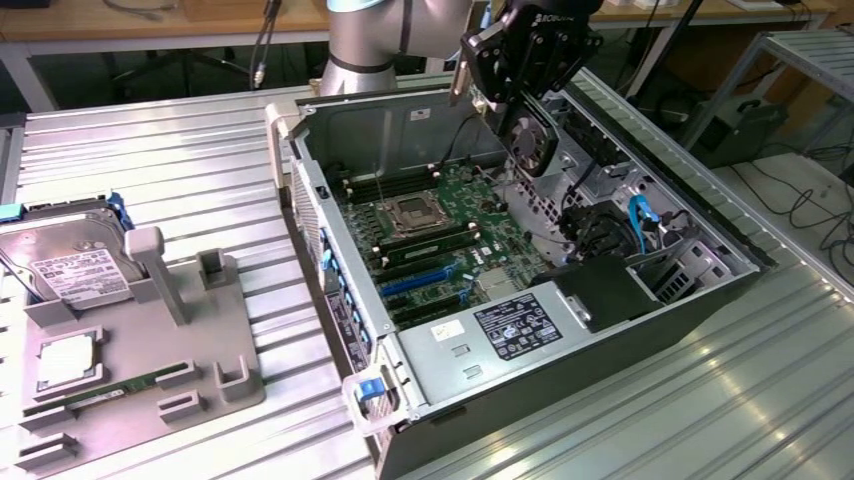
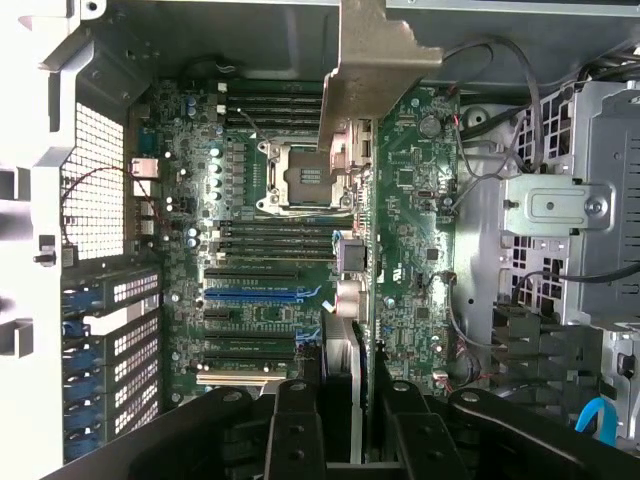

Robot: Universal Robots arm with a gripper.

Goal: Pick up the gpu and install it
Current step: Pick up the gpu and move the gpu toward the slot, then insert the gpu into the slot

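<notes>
Gripping the thin black silver-bracketed gpu [image 1: 530, 140] [image 2: 375, 80], your claw [image 1: 523, 98] [image 2: 345, 405] hangs over the open black computer case [image 1: 304, 190], above its green motherboard [image 1: 447, 215] [image 2: 260, 300]. At the worktop's edge, the grey tray [image 1: 200, 330] holds a silver hard drive [image 1: 74, 265].

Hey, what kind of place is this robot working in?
Probably a robotics lab bench for PC assembly: an open computer case lies on a ribbed metal table, a hard drive sits on a grey fixture, and the gripper holds the gpu over the case.
</notes>
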